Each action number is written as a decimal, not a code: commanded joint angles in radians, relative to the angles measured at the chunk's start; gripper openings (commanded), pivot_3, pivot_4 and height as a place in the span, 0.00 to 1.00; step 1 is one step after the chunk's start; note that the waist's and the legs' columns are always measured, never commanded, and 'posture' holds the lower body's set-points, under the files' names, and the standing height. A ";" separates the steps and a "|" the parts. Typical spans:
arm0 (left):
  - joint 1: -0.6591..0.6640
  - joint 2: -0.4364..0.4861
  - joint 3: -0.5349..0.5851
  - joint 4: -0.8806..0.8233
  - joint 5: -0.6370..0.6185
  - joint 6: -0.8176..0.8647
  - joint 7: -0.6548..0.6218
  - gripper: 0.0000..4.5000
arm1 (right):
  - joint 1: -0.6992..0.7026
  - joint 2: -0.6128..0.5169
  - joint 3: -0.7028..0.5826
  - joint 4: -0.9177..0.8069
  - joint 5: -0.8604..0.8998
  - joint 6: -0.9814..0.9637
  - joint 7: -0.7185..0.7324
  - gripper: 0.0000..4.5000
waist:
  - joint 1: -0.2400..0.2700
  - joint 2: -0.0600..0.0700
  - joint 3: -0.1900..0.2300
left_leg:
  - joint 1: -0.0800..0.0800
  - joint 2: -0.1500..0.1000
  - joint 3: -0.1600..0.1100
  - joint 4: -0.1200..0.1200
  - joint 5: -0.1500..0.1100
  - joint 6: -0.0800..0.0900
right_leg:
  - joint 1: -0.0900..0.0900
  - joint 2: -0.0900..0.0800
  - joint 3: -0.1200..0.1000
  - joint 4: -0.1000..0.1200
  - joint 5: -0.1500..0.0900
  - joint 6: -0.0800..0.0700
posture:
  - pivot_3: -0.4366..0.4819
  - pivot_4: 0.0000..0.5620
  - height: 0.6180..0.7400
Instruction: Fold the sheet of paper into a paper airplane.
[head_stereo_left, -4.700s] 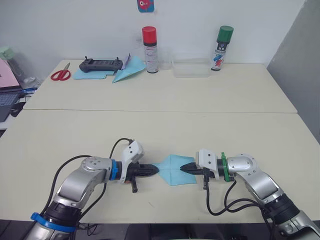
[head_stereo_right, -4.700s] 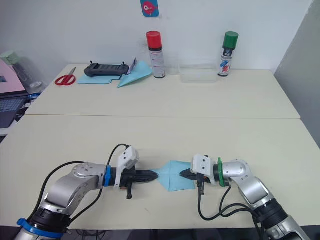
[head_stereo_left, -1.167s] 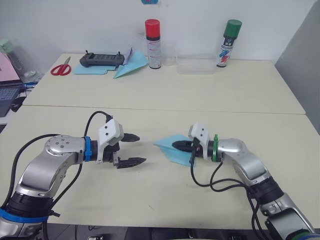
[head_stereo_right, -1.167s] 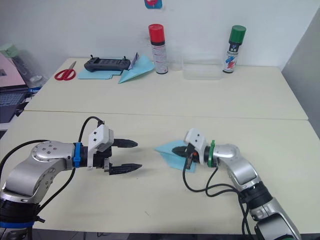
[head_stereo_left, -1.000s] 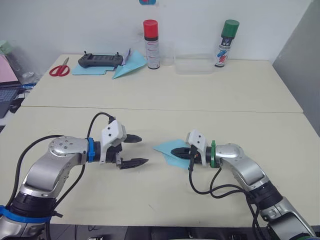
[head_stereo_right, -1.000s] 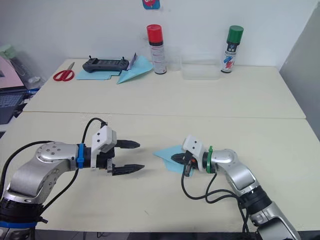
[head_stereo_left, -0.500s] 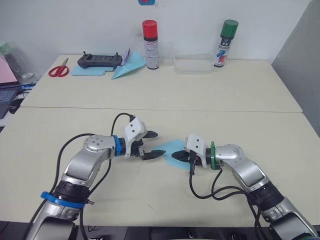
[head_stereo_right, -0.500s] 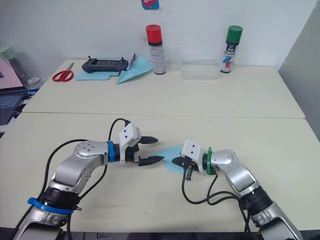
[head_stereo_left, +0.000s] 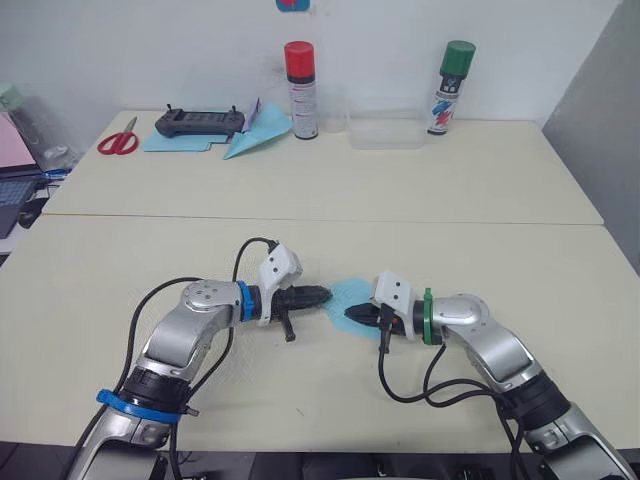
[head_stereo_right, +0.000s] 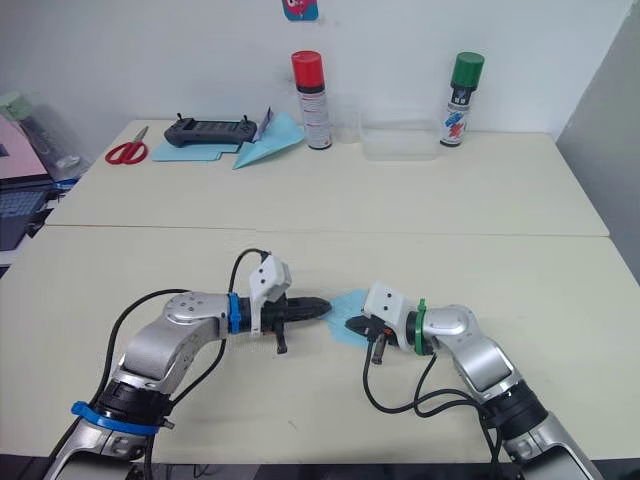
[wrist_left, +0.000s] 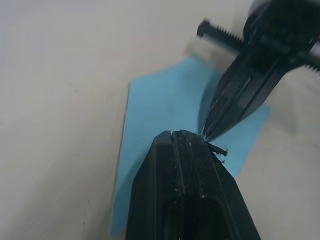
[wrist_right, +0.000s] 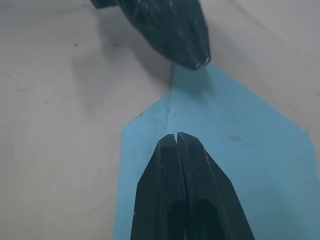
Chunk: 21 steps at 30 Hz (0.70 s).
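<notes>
Two closed end effectors, left (head_stereo_left: 322, 295), right (head_stereo_left: 350, 315), on sheet of paper (head_stereo_left: 350, 293)

Head views are reading bright & even, diffuse overhead light, no hard glare; shadows under the arms are lying soft & faint on the table (head_stereo_left: 420, 200). Slight wide-angle bowing is showing at the edges. Wrist views are coming out dimmer w/ a greyer cast; the sheet of paper (wrist_right: 240, 145) is staying fairly sharp, while the near fingers (wrist_left: 185, 200) are blurring, and a soft shadow is falling beside the left gripper (wrist_right: 192, 60).
</notes>
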 joint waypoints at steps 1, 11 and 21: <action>0.010 0.002 -0.040 0.043 0.042 -0.035 -0.019 0.01 | 0.010 -0.008 -0.018 -0.029 0.000 0.012 -0.003 0.00 | 0.000 0.000 -0.001 | 0.000 0.000 0.000 0.000 0.000 0.000 | 0.000 0.000 0.000 0.000 0.000 0.000 | 0.48 0.27 1.00; 0.027 -0.008 -0.065 0.087 0.050 -0.024 -0.032 0.00 | 0.064 -0.074 -0.281 -0.294 0.235 0.358 -0.054 0.21 | 0.002 0.000 -0.003 | 0.001 0.000 0.000 0.000 0.000 0.000 | 0.002 0.000 0.000 0.000 0.000 0.000 | 0.48 0.27 1.00; 0.033 -0.007 -0.068 0.075 0.051 -0.019 -0.040 0.00 | 0.082 -0.069 -0.494 -0.406 0.477 0.975 -0.217 0.99 | 0.002 0.001 -0.006 | 0.001 0.000 0.000 0.000 0.000 0.000 | 0.002 0.000 0.000 0.000 0.000 0.000 | 0.48 0.27 1.00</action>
